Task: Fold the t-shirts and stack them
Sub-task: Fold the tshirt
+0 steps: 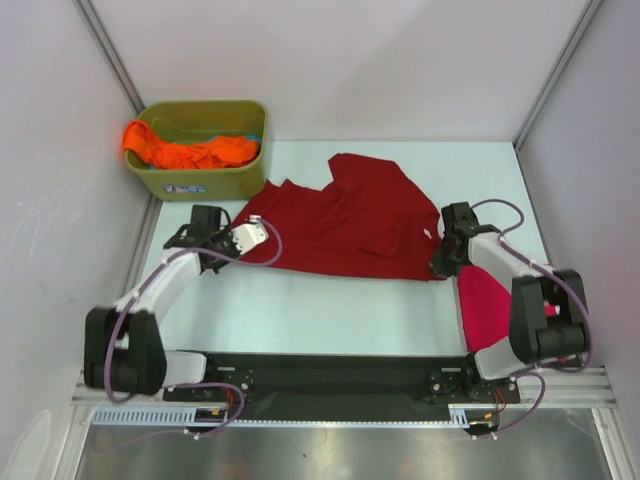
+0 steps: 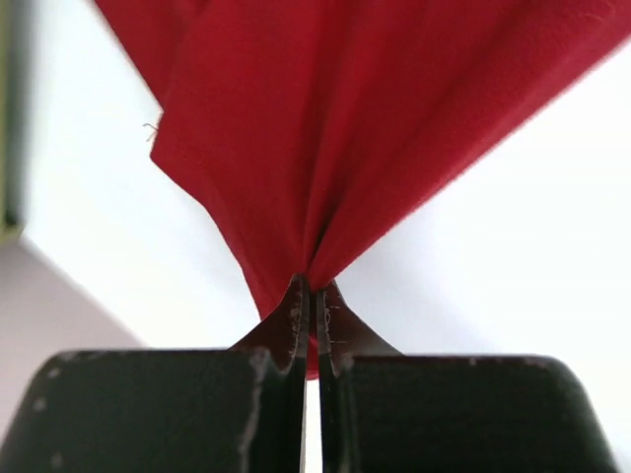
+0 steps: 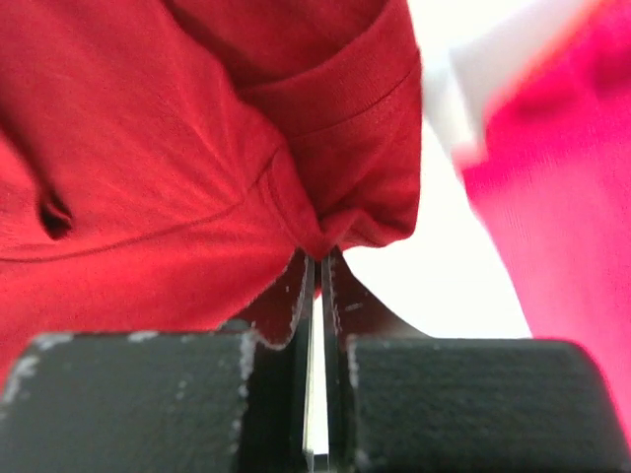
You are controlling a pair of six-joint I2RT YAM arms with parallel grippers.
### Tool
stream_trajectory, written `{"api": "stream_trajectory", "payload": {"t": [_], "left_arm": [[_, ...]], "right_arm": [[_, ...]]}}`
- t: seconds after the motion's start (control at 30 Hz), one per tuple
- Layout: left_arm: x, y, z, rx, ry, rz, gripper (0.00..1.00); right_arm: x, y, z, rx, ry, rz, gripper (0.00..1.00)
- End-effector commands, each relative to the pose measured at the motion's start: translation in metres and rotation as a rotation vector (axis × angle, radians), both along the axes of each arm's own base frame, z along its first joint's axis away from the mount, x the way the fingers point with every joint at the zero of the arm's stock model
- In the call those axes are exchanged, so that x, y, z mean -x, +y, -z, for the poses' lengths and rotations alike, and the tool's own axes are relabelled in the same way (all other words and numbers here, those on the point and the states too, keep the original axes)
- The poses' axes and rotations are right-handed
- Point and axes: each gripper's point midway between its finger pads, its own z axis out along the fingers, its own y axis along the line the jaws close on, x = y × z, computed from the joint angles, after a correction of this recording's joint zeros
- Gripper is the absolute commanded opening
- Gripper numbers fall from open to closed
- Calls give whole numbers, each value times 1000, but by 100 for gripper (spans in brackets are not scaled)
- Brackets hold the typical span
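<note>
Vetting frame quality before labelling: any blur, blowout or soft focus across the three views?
Top external: even light, sharp throughout. Left wrist: table blown out white behind the dark red t-shirt; fingers sharp. Right wrist: magenta-pink t-shirt and background out of focus, whites clipped.

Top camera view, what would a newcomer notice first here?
The dark red t-shirt lies spread in the middle, the left claw and right claw each shut on an edge of it. Next, the orange t-shirt heaped in the olive-green tub at far left, and the pink t-shirt at near right.
</note>
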Motion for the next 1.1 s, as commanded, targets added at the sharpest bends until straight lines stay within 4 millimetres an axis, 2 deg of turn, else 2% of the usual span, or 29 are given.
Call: {"api": "stream_trajectory", "payload": {"t": [0.0, 0.03, 0.07, 0.1, 0.13, 0.17, 0.23, 0.27, 0.33, 0.4, 0.43, 0.5, 0.63, 0.73, 0.8, 0.83, 0.87, 0.9, 0.93, 0.97, 1.0, 1.03, 1.07], "left_arm": [[53, 12, -12, -7, 80, 26, 0], [65, 9, -21, 0, 63, 51, 0], [87, 8, -17, 5, 124, 81, 0], [101, 5, -16, 21, 148, 101, 0], [112, 4, -24, 26, 137, 112, 0], [135, 6, -23, 26, 205, 124, 0], [153, 2, -38, 47, 196, 150, 0], [172, 1, -39, 55, 242, 168, 0], [186, -3, -38, 84, 234, 187, 0], [189, 0, -22, 70, 227, 167, 0], [182, 1, -20, 66, 201, 158, 0], [182, 2, -10, 61, 229, 149, 0], [170, 12, -5, -10, 204, 169, 0], [160, 30, -1, -126, 171, 190, 1], [160, 33, 2, -160, 173, 222, 11], [159, 31, 3, -148, 172, 232, 35], [160, 25, 4, -121, 171, 247, 48], [159, 22, 2, -104, 170, 256, 59], [159, 19, 1, -93, 171, 263, 78], [156, 16, -3, -81, 163, 265, 82], [154, 13, -6, -60, 157, 266, 85], [152, 10, -10, -39, 150, 251, 86], [143, 6, -23, -17, 124, 242, 87]], "right_arm": [[42, 1, -24, -28, 44, -25, 0], [55, 3, -26, -42, 76, -18, 0], [60, 6, -36, -52, 56, -26, 0], [66, 8, -41, -59, 65, -32, 0], [80, 10, -46, -68, 105, -34, 0], [84, 16, -53, -74, 104, -46, 0], [102, 28, -67, -115, 122, -75, 0], [108, 34, -70, -119, 127, -90, 0], [126, 45, -71, -127, 164, -119, 0], [141, 44, -59, -132, 212, -122, 0], [145, 43, -55, -127, 219, -125, 0], [153, 38, -51, -108, 246, -124, 0], [163, 27, -53, -68, 245, -112, 0], [169, 17, -53, -27, 252, -93, 0], [171, 19, -52, -41, 244, -79, 0], [174, 20, -49, -49, 249, -70, 0], [174, 21, -47, -55, 248, -64, 4], [173, 22, -45, -64, 246, -63, 11], [173, 22, -43, -62, 252, -61, 33], [173, 26, -44, -84, 263, -70, 41], [171, 26, -47, -78, 253, -74, 45], [167, 26, -51, -75, 236, -78, 47], [152, 30, -68, -88, 175, -99, 47]]}}
